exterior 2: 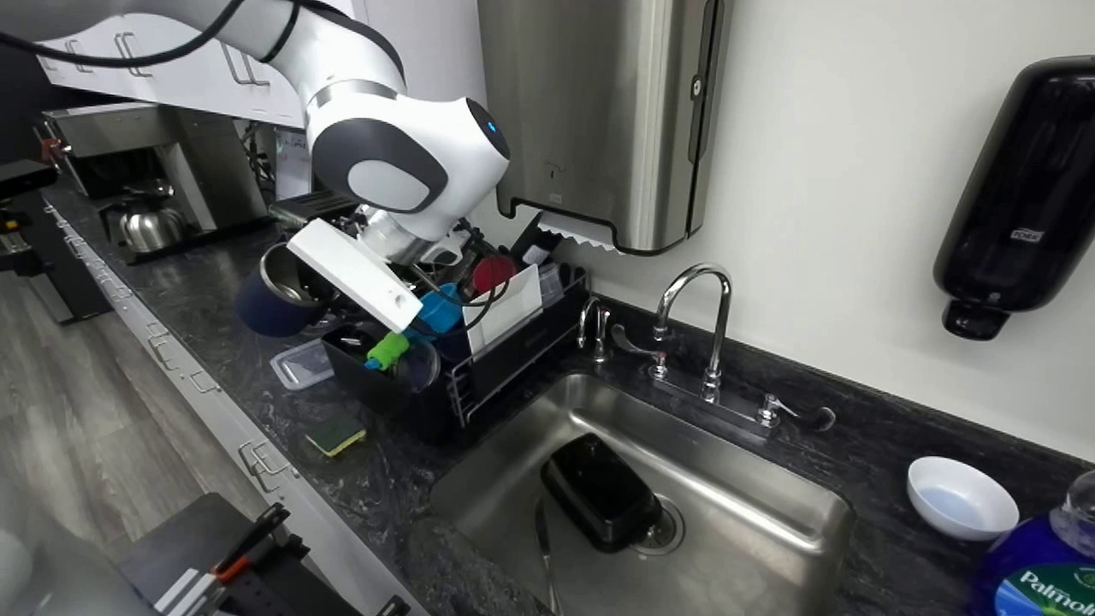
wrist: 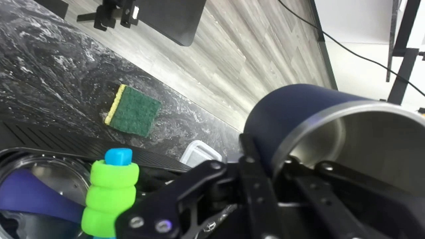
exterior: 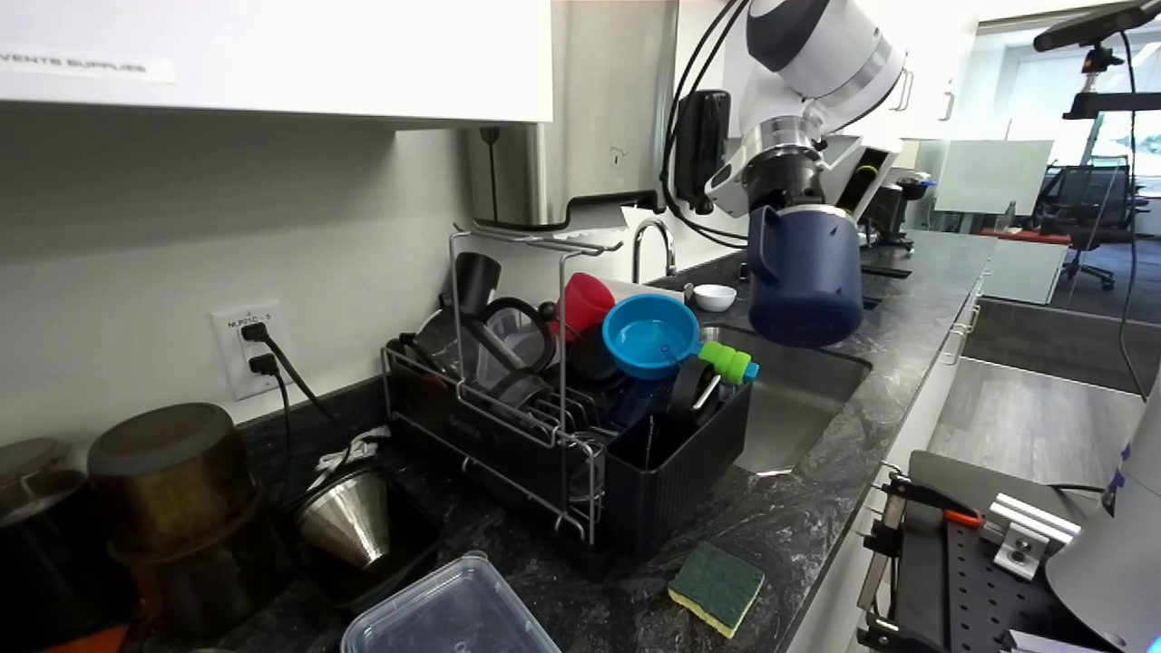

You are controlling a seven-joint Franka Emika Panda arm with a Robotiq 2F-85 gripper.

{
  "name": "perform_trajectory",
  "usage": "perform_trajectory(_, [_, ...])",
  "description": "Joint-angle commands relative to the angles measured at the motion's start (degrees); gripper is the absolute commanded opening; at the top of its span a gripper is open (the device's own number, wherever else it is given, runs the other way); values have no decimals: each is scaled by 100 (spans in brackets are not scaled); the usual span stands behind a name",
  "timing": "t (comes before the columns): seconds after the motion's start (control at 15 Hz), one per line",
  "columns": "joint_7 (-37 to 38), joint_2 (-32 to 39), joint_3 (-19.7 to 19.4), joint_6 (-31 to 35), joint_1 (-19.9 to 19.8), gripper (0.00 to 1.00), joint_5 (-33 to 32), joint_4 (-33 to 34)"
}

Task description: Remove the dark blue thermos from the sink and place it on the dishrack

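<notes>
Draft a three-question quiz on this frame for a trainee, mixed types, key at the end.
1. Multiple choice: where does the gripper hold the dark blue thermos?
A) By its handle
B) By the wall at its rim
C) Around its base
2. True or false: the dark blue thermos is held mouth-down.
3. Short answer: the dark blue thermos is out of the sink. Which part of the task is left?

Key:
1. B
2. False; its mouth faces up.
3. Setting it on the dishrack.
</notes>
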Motion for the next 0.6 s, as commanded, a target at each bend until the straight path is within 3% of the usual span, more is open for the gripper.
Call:
perform_trajectory(0.0, [124,-47,-12,325,-8,2,600,-114])
perform_trajectory(0.53, [58,-75,74,838,5,2,1585,-425])
